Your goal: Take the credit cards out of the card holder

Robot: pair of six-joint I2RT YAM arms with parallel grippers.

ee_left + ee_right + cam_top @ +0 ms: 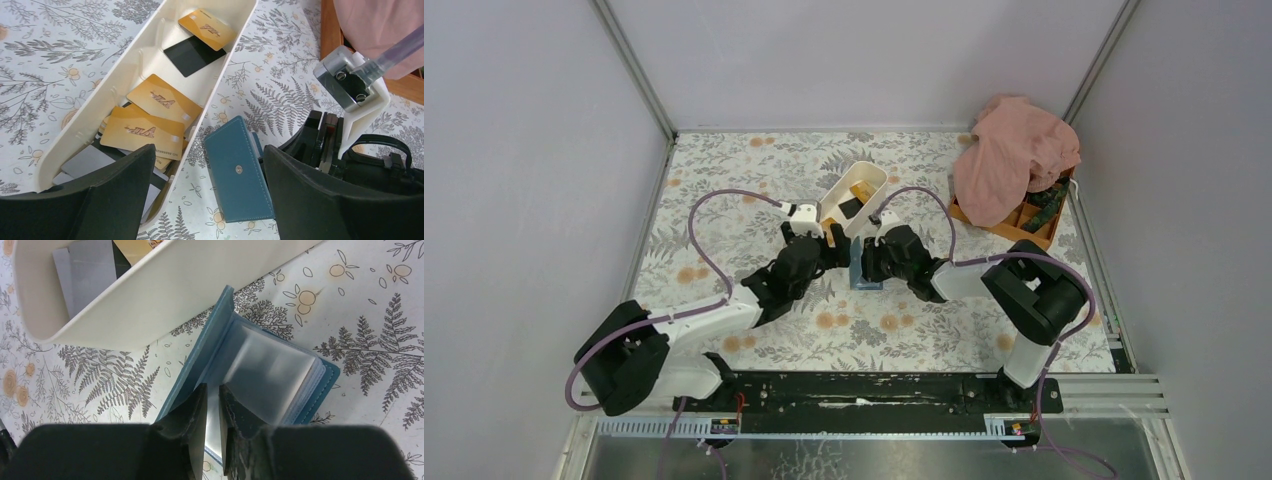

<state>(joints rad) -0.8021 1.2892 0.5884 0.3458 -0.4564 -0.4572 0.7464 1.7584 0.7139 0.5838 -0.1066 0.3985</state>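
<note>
Fingers of my right gripper (pixel 212 390) stand almost together, with a clear pocket leaf of the card holder (pixel 260 365) pinched in the thin gap between them. My left gripper (pixel 207 160) is spread wide, its two black fingers to the left of the holder and touching nothing.

My right wrist view shows the holder's inside: blue cover lifted, cloudy sleeves fanned out. My left wrist view shows only the outside, a blue flap with a small metal stud, tilted up off the counter (pixel 724 200). From above the holder is a blue sliver between my two grippers, about the middle of the counter.

Credit cards (pixel 164 100) lie in the white tray (pixel 125 65), several orange-yellow, one black, some grey. The tray runs from just beside the holder toward the far edge. Its wall and the raised cover come very close; I cannot tell whether they touch.

Open patterned surface stretches toward the left edge and the near edge. At the far right corner an orange box (pixel 1024 222) sits under a pink cloth (pixel 1014 155), well apart from the holder.

The sleeves are too cloudy to show whether any card sits in them. The tray's near end is hidden behind my left finger.
</note>
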